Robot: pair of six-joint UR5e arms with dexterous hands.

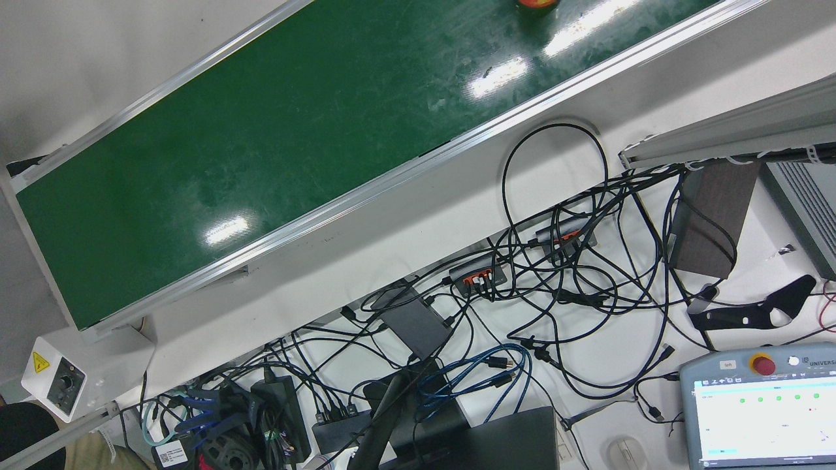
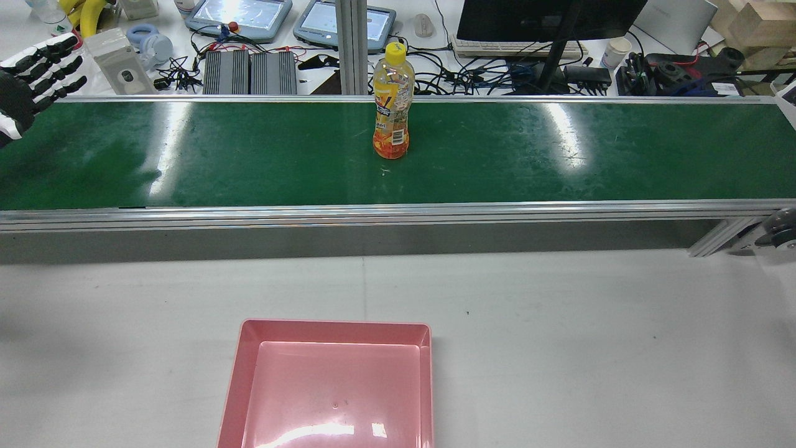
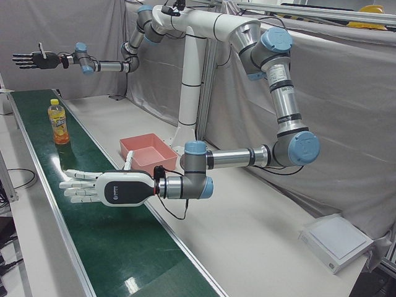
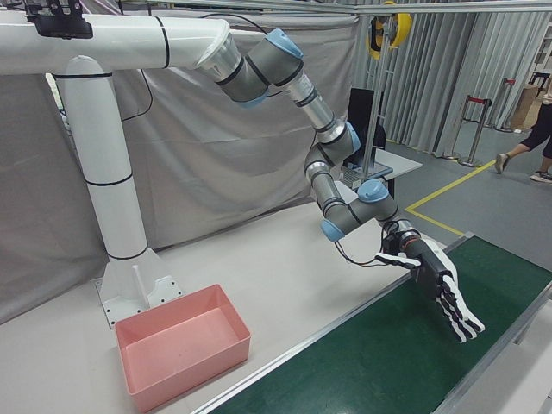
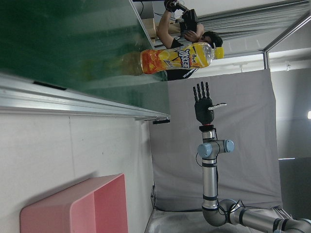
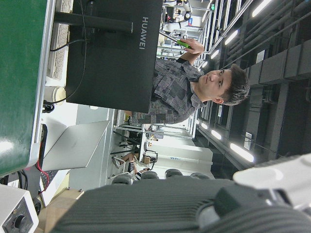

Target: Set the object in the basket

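Upright bottle (image 2: pixel 392 102) mid-belt, well apart from left hand (image 2: pixel 30 84).

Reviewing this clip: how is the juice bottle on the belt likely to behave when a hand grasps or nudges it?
The bottle stands upright, tall on a narrow base, so a sideways nudge would probably tip it. It looks mostly full, so likely fairly heavy. Its round body could roll along the belt once down.

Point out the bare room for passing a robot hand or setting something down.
The green belt is bare on both sides of the bottle. The white table is free between belt rail and pink basket, and to the basket's right. The basket is empty. The desk beyond the belt is crowded with cables and screens.
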